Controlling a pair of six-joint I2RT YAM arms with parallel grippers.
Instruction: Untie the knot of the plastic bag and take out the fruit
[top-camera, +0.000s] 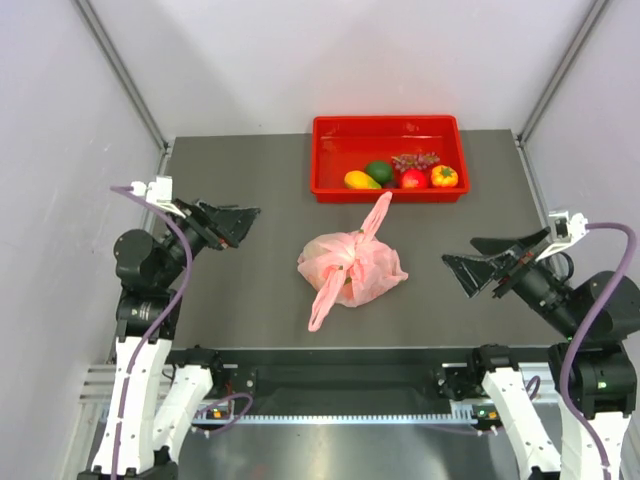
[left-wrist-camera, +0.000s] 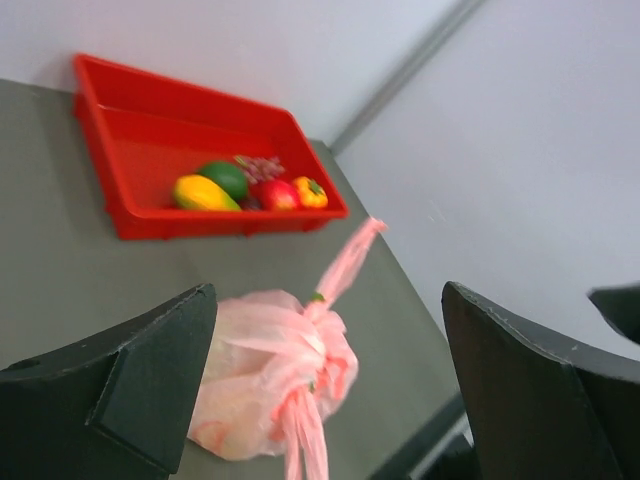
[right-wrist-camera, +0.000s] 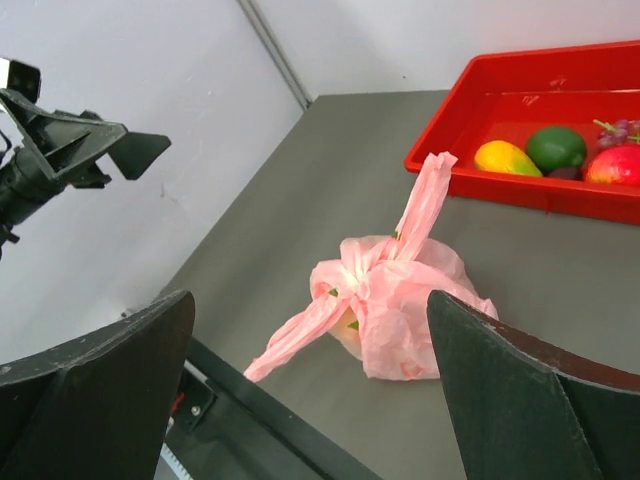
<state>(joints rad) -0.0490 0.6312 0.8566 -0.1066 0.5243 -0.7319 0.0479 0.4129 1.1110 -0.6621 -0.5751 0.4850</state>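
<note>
The pale-pink plastic bag lies crumpled in the middle of the grey table, also seen in the left wrist view and the right wrist view. Its knot is tied at the top. One handle strip points toward the tray, the other toward the near edge. The fruit is wrapped inside; only a pale yellow patch shows through. My left gripper hovers open, left of the bag. My right gripper hovers open to its right. Neither touches it.
A red tray stands at the table's far edge behind the bag. It holds a yellow mango, a dark green round fruit, purple grapes, a red apple and an orange pepper. White walls enclose the table.
</note>
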